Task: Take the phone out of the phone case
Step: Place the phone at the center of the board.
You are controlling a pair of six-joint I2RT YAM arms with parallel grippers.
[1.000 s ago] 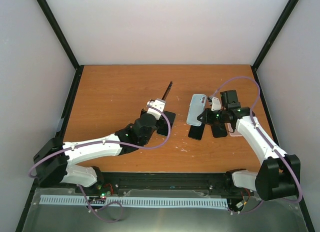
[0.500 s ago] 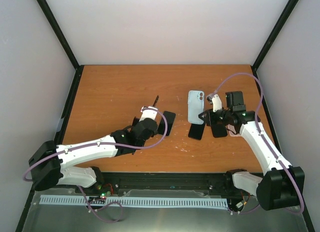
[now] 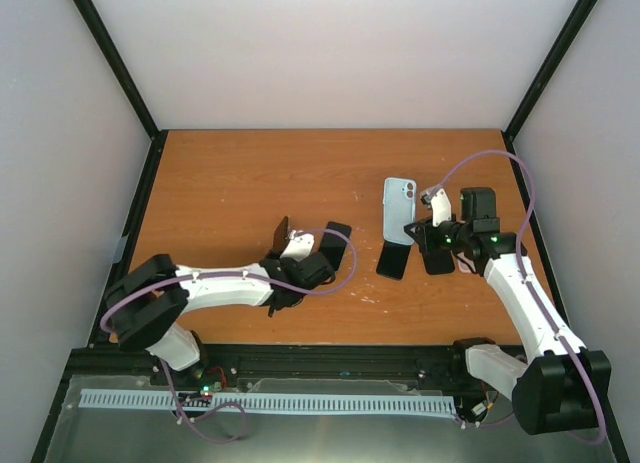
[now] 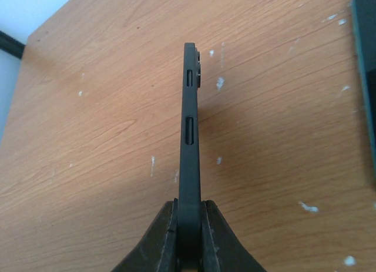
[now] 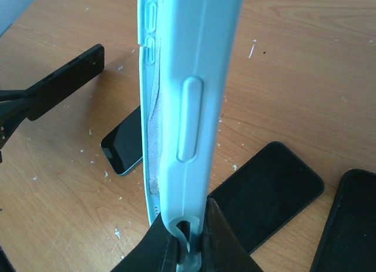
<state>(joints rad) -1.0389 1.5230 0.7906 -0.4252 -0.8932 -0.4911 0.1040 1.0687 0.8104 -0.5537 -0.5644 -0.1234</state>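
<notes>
Left gripper [image 4: 189, 218] was clamped tight on the near end of a black phone case [image 4: 189, 125], which was held edge-on and stuck straight out from the fingers above the table [image 4: 88, 137]. Right gripper [image 5: 188, 231] was pinched tight on the end of a light blue phone case [image 5: 191, 96], also edge-on, with pale lining showing on its left side. The light blue case held no phone; could not tell whether the black case held one. Below the right fingers, a dark phone [image 5: 124, 145] lay flat to their left and a second dark phone [image 5: 267, 192] to their right.
</notes>
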